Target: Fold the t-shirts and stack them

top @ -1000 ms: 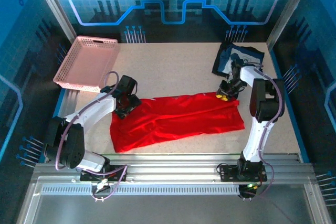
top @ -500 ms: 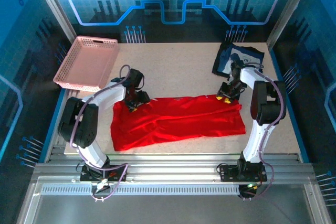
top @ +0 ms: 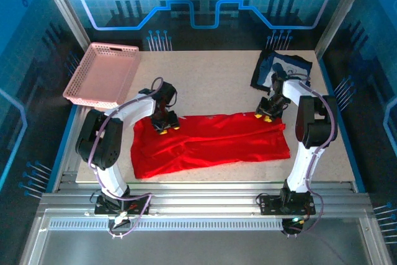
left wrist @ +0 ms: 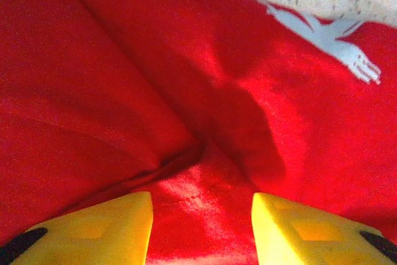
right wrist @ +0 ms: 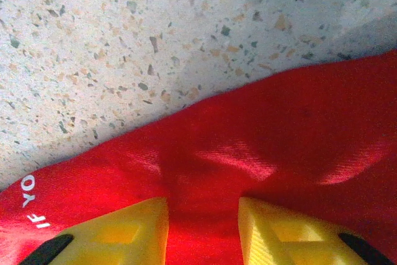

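Observation:
The red t-shirt (top: 211, 141) lies spread across the middle of the table as a long, folded band. My left gripper (top: 166, 127) is down on its upper left part. Its yellow fingers (left wrist: 93, 228) stand apart on either side of a raised crease of the red cloth (left wrist: 205, 153). My right gripper (top: 268, 115) is at the shirt's upper right corner, its fingers (right wrist: 124, 234) also apart over the red hem (right wrist: 248, 147). The navy t-shirt (top: 282, 66) lies folded at the back right, behind the right gripper.
A pink lattice basket (top: 102, 74) sits at the back left corner. Bare speckled tabletop (top: 211, 82) lies between the basket and the navy shirt. Metal rails (top: 205, 193) run along the near edge below the red shirt.
My left arm has swung right from the shirt's left end onto its upper edge, and its jaws have narrowed. The right gripper has loosened slightly, and the shirt's right end has settled flat.

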